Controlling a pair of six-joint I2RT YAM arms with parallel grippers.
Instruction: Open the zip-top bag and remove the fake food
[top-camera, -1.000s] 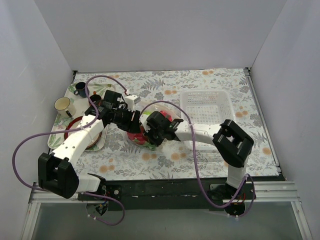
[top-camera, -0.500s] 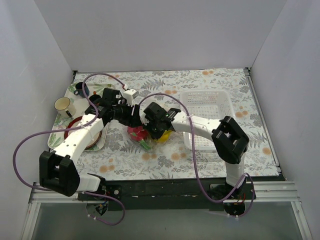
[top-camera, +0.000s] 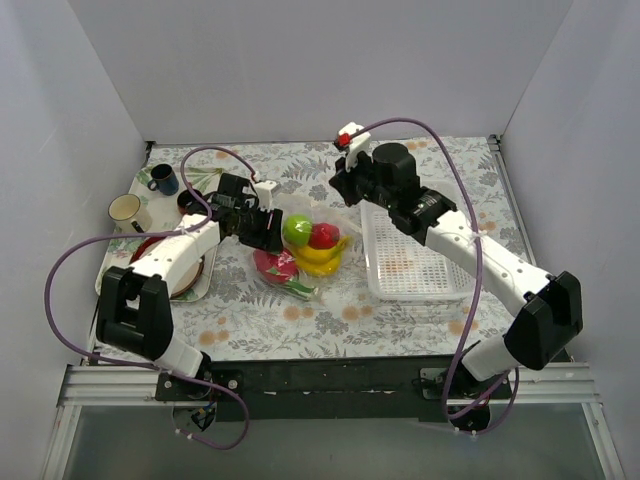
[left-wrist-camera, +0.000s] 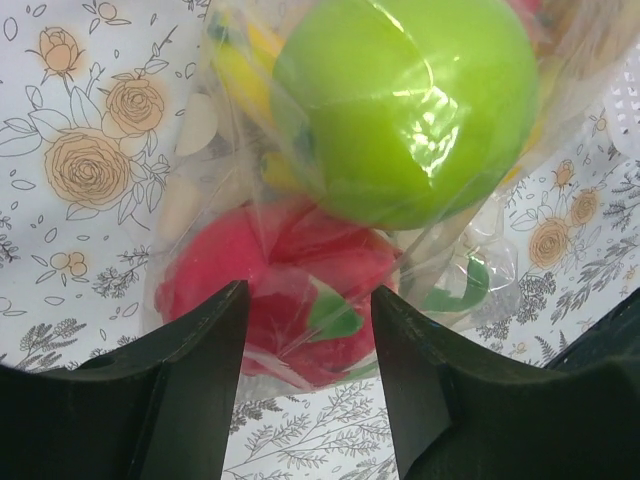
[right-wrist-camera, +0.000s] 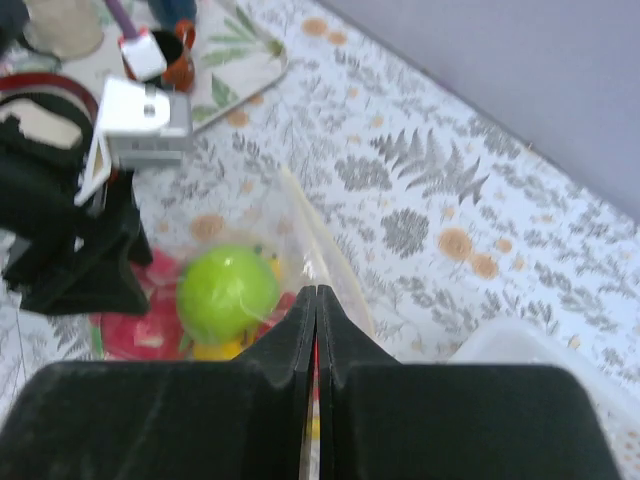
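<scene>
Top external: right hand (top-camera: 340, 190) has risen, shut on nothing; left hand (top-camera: 268, 229) spread.

Bright, even light is flooding in; shadows are falling soft. White glare is glinting off the glossy green plastic apple (left-wrist-camera: 405, 105) inside the clear crinkly zip-top bag (left-wrist-camera: 470, 250). Right wrist view is looking blurry throughout.

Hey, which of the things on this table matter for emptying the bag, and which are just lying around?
For the job:
zip-top bag
green apple
banana
pink-red fruit

Just lying about:
white basket
blue mug
cream mug
</scene>
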